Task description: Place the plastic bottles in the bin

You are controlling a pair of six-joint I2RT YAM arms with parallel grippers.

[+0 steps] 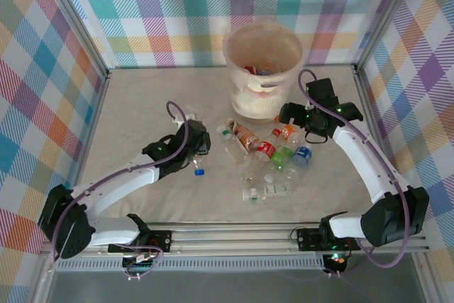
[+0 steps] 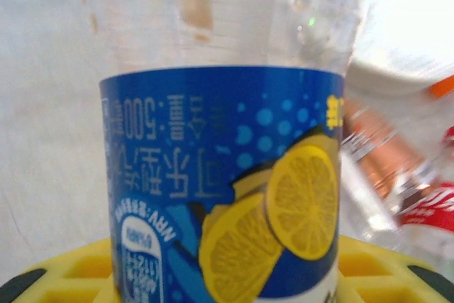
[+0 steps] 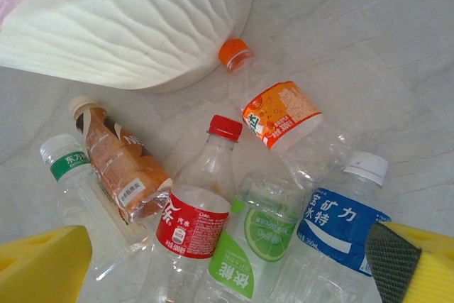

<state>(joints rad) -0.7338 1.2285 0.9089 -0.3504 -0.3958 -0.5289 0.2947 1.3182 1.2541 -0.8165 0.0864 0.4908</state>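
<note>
Bottle point(image 2: 220, 175), clear with blue lemon-print label, left gripper point(image 1: 196, 150) clamped on it we judge, right gripper point(image 3: 227, 267) jaws wide apart above loose bottles point(image 1: 266, 157) at bin point(image 1: 241, 104) 6 o'clock.

Left end effector point(image 1: 198, 147) clamped — right end effector point(image 1: 289, 113) spread.

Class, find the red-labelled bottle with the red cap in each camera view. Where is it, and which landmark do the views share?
Top external: the red-labelled bottle lies mid-pile, in front of the bin.
Left wrist: blurred at the right edge, behind the blue lemon-labelled bottle.
Right wrist: bottom centre, cap pointing up the picture.
Shared landmark: the bin, top right for the left wrist, top left for the right wrist.
</note>
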